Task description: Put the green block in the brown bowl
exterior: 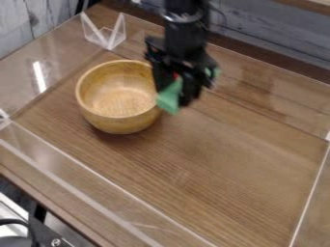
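Gripper pointing straight down, clamped on the block, which hangs clear of the table. Block held just beside the right rim of the bowl, not yet over its hollow.

Light-green block, matte rectangular bar, hangs level clear of the tabletop, just right of the bowl's rim. Brown bowl, round wooden w/ thick rim & pale smooth interior, sits upright, nothing visible inside.
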`<state>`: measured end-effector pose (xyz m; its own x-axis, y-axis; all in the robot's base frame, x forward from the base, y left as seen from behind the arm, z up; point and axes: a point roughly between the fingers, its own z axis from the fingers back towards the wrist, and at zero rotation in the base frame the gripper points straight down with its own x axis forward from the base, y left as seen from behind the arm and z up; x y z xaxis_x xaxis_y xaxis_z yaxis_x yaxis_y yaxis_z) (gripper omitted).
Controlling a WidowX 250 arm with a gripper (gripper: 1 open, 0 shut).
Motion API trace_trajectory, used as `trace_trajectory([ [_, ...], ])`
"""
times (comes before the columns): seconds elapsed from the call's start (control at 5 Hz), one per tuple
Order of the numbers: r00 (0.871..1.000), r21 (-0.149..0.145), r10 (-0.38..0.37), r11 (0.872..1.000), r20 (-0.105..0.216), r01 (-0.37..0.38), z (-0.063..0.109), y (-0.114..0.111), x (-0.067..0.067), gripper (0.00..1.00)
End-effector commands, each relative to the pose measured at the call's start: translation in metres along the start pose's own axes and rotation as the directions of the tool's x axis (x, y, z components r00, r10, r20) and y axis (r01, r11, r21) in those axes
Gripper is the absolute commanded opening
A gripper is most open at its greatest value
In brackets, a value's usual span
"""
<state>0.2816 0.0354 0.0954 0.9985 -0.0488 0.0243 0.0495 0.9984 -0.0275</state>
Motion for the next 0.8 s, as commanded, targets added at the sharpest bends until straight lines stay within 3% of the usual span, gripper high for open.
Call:
trace_trajectory([
  [0.0,0.998,0.033,0.03,0.999,0.063,-0.032,0.017,0.043,0.011,0.0],
  [0.2,0.996,0.048,0.052,0.997,0.066,-0.055,0.014,0.071,0.01,0.0],
  [0.6,0.998,0.067,0.054,0.996,0.033,-0.057,-0.011,0.085,0.006,0.0],
])
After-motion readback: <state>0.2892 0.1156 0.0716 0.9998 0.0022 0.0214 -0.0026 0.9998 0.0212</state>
